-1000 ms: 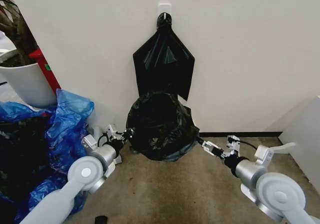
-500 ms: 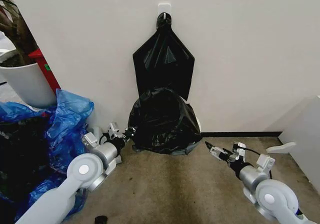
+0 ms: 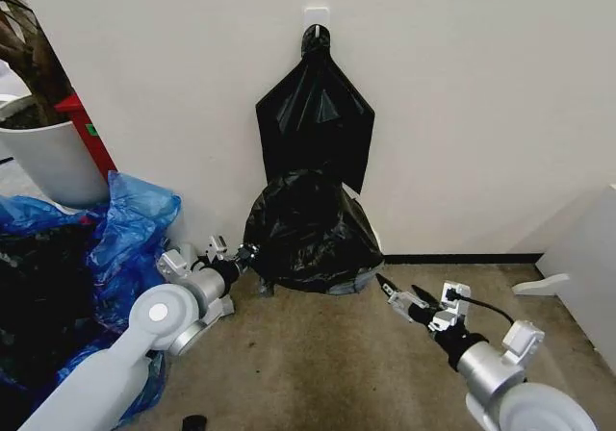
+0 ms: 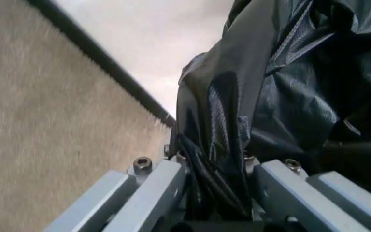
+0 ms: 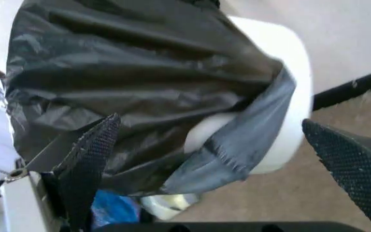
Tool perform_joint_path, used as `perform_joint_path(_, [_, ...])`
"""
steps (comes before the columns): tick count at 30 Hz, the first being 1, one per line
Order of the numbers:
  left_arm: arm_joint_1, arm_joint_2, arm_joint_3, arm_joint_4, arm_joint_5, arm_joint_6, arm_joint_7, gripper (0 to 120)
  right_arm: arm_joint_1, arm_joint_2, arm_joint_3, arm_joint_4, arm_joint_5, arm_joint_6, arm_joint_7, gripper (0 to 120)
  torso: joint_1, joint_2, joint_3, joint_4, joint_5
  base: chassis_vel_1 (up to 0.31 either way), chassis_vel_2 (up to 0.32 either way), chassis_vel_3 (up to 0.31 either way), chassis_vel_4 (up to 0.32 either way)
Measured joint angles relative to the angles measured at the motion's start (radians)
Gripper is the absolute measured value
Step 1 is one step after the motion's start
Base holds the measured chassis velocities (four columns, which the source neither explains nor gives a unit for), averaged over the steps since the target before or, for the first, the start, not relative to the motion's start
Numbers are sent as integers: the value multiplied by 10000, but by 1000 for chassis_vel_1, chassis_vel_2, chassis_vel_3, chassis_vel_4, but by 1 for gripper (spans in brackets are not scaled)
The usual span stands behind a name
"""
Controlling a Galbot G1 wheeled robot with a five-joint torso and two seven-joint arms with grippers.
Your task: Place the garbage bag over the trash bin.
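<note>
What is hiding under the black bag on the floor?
Under the garbage bag sits the trash bin; its white side peeks out where the plastic rides up. The rest of it is covered. The left end effector pinches the bag's edge.

garbage bag [image 3: 310, 239] over trash bin [image 5: 282, 92], against wall [image 3: 462, 85]

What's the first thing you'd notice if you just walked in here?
The glossy black garbage bag draped over the white trash bin against the wall. The left gripper pinches the bag's edge, and the right gripper hangs open just beside it. Another black bag hangs on the wall hook above.
</note>
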Motion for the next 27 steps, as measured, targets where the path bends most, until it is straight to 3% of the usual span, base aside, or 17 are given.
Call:
perform_joint_path(9, [-158, -217, 92, -159, -835, -151, -746, 1, 142, 623, -372, -659, -326, -118, 49, 100, 0, 0, 0, -2, 0, 0, 0, 0, 0])
perform_joint_path(27, [-124, -174, 62, -538, -1012, -145, -772, 1, -22, 585, -74, -2381, -1364, 322, 248, 100, 0, 0, 0, -3, 2, 0, 0, 0, 0])
